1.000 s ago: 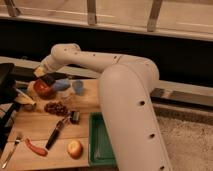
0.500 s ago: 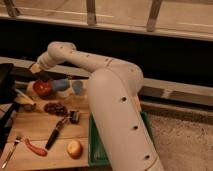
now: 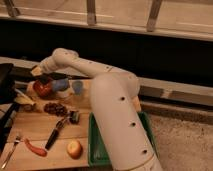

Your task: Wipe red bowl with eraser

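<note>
In the camera view, the white arm (image 3: 107,95) reaches left across the wooden table (image 3: 40,130). Its gripper (image 3: 42,78) sits just above the red bowl (image 3: 43,89) at the table's far left, fingers clamped together on the black eraser (image 3: 44,79). A light-blue block (image 3: 62,84) lies just right of the bowl. Nearer lie a black-handled knife (image 3: 56,132), an apple (image 3: 74,148) and a green tray (image 3: 94,145).

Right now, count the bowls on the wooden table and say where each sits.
1 visible: the red bowl at the table's far left, right under the end effector. The arm may hide others.
</note>
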Tool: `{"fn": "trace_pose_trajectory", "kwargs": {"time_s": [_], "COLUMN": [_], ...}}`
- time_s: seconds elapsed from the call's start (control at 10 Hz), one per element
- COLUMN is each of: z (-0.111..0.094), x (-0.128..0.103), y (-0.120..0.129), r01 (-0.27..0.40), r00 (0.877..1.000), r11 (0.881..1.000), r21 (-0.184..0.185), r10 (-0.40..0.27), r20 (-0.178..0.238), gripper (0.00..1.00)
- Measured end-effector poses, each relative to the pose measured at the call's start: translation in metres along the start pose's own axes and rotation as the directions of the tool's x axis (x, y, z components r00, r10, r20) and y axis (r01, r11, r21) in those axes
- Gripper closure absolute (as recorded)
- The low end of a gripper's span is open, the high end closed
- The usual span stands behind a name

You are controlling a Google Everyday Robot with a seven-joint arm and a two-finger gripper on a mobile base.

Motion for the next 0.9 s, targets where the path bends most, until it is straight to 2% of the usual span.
{"fn": "trace_pose_trajectory", "kwargs": {"time_s": [0.3,0.5,0.9], "z": [0.027,0.042,0.044], "x": [-0.004,-0.008,-0.009], "y": [-0.004,-0.005,-0.004], "r01": [0.011,0.026,0.024], "r00": [1.0,0.999,0.999], "r11": [0.999,0.998,0.998], "r21": [-0.044,-0.053,-0.052], "r10": [-0.009,-0.024,-0.023], "r20": [0.03,0.03,0.027], "gripper": [1.0,1.0,1.0]}}
